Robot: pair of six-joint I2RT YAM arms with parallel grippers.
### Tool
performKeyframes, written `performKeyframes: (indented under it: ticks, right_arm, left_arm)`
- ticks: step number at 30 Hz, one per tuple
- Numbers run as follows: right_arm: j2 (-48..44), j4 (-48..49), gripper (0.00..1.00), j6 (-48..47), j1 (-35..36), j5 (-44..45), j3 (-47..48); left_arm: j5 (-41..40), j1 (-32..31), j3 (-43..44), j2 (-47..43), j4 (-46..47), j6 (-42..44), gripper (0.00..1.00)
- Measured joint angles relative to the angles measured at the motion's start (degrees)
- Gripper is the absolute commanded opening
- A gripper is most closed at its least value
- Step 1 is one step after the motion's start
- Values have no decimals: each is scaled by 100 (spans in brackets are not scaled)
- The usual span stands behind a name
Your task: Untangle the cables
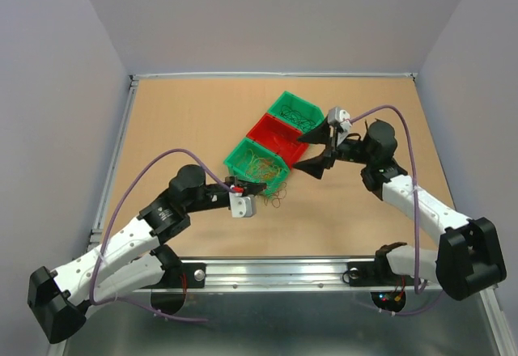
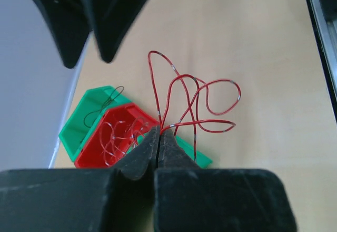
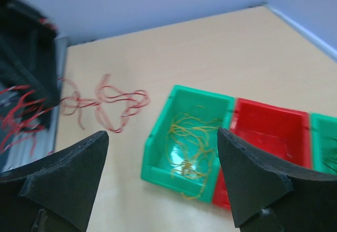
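My left gripper (image 2: pixel 159 132) is shut on a thin red cable (image 2: pixel 195 100) whose loops spring out ahead of the jaws over the table. From above, the left gripper (image 1: pixel 241 186) sits by the near green bin (image 1: pixel 257 164), with a small dark-red tangle (image 1: pixel 273 200) hanging from its jaws. My right gripper (image 1: pixel 299 152) stands open with nothing in it, just right of the bins. Below the right gripper (image 3: pixel 162 134) is the green bin (image 3: pixel 158 153) holding yellow-orange cables (image 3: pixel 192 137). The red cable (image 3: pixel 113 103) to the left hangs from my left gripper.
Three bins stand in a diagonal row: near green, a red bin (image 1: pixel 275 136) holding red strands (image 2: pixel 118 137), and a far green bin (image 1: pixel 293 109) holding dark strands. A raised rail (image 1: pixel 121 141) edges the table on the left, and walls enclose it.
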Motion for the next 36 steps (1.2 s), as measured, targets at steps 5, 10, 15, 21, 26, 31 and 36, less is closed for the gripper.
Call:
performKeyframes:
  ticks: [5, 10, 15, 21, 26, 31, 36]
  right_arm:
    - [240, 94, 91, -402, 304, -1121, 0]
    - [219, 153, 93, -669, 391, -1707, -48]
    - [35, 35, 94, -1029, 632, -1891, -151]
    - [-103, -708, 95, -1893, 1137, -1635, -140]
    - [334, -1156, 95, -2253, 1558, -1158, 28]
    - [1102, -1047, 66, -2273, 1821, -623, 420]
    - [1659, -205, 21, -1834, 1958, -9, 501]
  left_arm:
    - [-146, 61, -503, -391, 811, -638, 0]
    - [-219, 66, -494, -151, 1145, -844, 0]
    - [-313, 68, -490, 151, 1145, -960, 0]
    - [-334, 103, -455, 157, 1147, -1093, 0]
    - [-323, 105, -452, 79, 1163, -1165, 0]
    - [-247, 116, -450, -24, 1165, -1246, 0]
    - [-199, 151, -450, -114, 1167, -1314, 0]
